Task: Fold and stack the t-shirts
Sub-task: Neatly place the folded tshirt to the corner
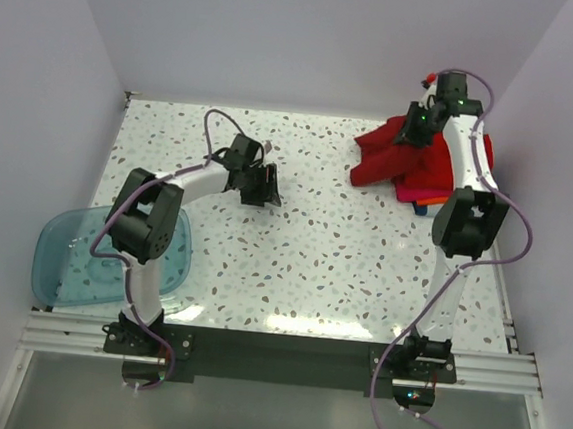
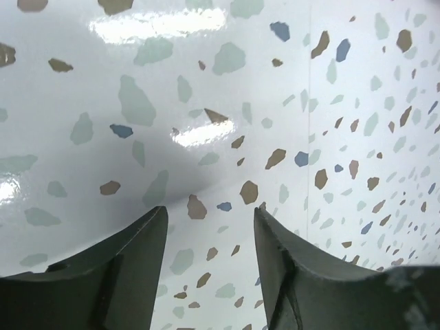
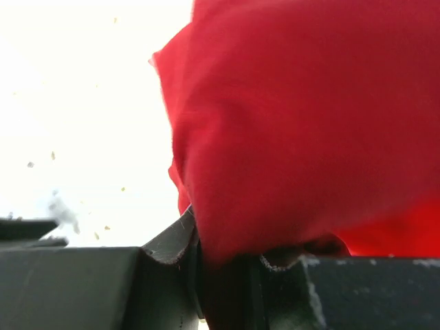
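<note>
Fingers [image 3: 172, 244] of the right gripper [image 3: 227, 268] are clamped on a bunched fold of the dark red shirt [image 3: 302, 124], which drapes just past them over the folded shirts [image 1: 426, 195] underneath. Well off to their left, the left gripper [image 2: 210, 227] hangs spread, holding nothing, over speckled table [image 2: 206, 103]. Best, I think, to lay the cloth down on the pile, then let go of it.

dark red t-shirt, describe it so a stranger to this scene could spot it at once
Look to the far right corner of the speckled table, by the right arm. The dark red t-shirt is the crumpled top layer there, pinched by the right gripper. Unlike the magenta and orange shirts showing beneath it, it lies unfolded and sprawling.
</note>
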Action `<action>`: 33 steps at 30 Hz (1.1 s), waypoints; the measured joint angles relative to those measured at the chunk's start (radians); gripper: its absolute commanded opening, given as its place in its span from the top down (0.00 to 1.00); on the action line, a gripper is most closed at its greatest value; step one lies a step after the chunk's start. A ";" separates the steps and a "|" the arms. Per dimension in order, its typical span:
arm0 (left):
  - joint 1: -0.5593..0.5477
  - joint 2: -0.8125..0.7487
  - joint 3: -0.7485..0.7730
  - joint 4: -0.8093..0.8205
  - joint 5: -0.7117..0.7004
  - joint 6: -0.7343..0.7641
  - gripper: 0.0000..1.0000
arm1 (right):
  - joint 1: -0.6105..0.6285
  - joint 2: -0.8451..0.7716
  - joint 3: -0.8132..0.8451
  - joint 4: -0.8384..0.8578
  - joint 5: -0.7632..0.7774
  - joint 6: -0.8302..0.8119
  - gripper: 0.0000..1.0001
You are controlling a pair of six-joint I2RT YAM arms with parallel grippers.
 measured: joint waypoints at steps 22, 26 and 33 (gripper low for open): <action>0.001 -0.108 -0.084 -0.037 0.003 -0.002 0.32 | -0.146 -0.062 0.114 0.013 0.039 -0.005 1.00; 0.001 -0.148 -0.119 -0.035 0.001 -0.002 0.32 | -0.220 -0.063 0.106 0.011 0.035 -0.019 1.00; 0.001 -0.183 -0.180 -0.034 -0.003 -0.004 0.31 | -0.304 -0.062 0.105 0.013 -0.007 -0.037 1.00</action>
